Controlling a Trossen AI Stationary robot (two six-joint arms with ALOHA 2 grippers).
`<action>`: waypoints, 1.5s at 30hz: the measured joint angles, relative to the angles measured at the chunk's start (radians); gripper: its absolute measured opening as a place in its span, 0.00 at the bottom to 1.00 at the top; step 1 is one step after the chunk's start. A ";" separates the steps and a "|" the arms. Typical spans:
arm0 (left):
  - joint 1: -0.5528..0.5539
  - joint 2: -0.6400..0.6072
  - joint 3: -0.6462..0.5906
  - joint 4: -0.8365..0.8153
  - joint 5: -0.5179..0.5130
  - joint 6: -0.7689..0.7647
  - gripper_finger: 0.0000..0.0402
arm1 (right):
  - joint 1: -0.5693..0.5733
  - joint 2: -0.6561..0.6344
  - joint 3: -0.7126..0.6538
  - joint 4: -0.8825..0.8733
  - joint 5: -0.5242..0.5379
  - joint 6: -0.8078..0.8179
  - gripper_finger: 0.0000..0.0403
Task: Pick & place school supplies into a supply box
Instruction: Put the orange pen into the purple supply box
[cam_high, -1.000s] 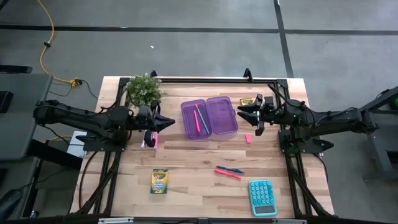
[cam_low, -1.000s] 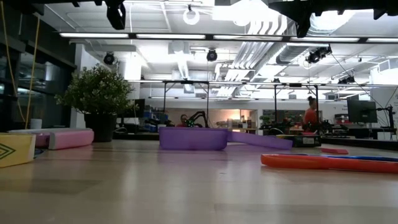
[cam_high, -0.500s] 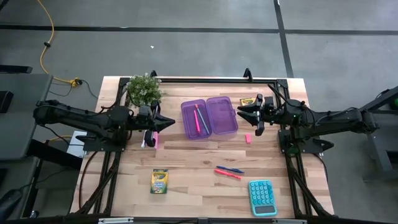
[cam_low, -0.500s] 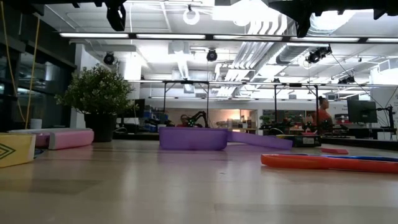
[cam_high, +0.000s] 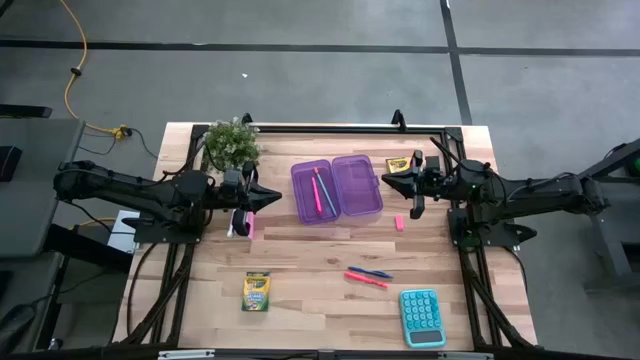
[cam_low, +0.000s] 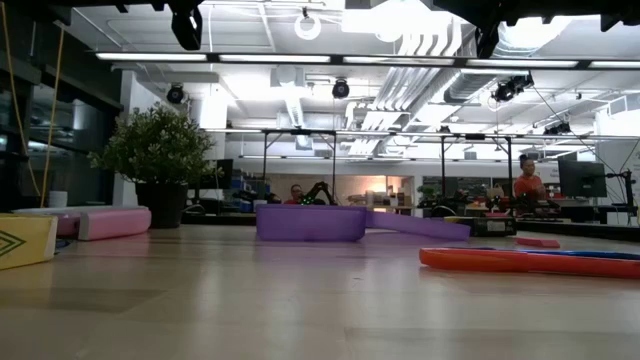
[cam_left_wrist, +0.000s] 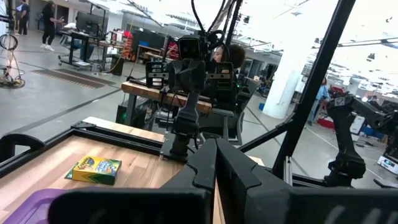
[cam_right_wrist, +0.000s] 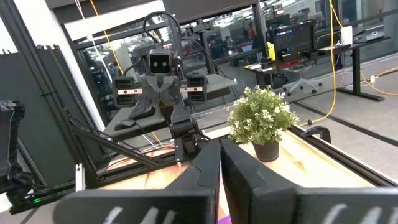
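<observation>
Both arms hang over the far half of the wooden desk (cam_high: 320, 300), jaws pressed together and holding nothing.

The translucent purple plastic supply box (cam_high: 336, 189) lies open in the far middle with a slim pink pen (cam_high: 318, 192) inside its left half, along with another slim one whose colour is hard to tell. The left gripper (cam_high: 272, 197) sits just left of the box, the right gripper (cam_high: 387, 179) just right of it, neither touching. One small yellow-green crayon box (cam_high: 399, 163) lies by the right gripper at the far right, the other crayon box (cam_high: 257, 291) near left. A tiny pink eraser (cam_high: 399, 222) sits right of the supply box. Red and blue pens (cam_high: 367, 276) lie near centre-right, a teal calculator (cam_high: 421, 317) beyond them at the near right. A potted green plant (cam_high: 231, 143) stands far left, and a pink-and-white object (cam_high: 243, 224) lies under the left gripper.
</observation>
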 joint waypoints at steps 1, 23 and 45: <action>0.000 0.000 0.000 0.000 0.000 0.000 0.00 | 0.000 0.000 0.000 0.000 0.000 0.000 0.02; 0.000 0.000 0.000 0.000 0.001 0.000 0.00 | 0.000 0.000 0.000 0.001 -0.030 0.006 0.00; 0.000 0.000 0.000 0.000 -0.025 0.080 0.11 | 0.000 0.000 0.000 0.021 -0.116 -0.008 0.00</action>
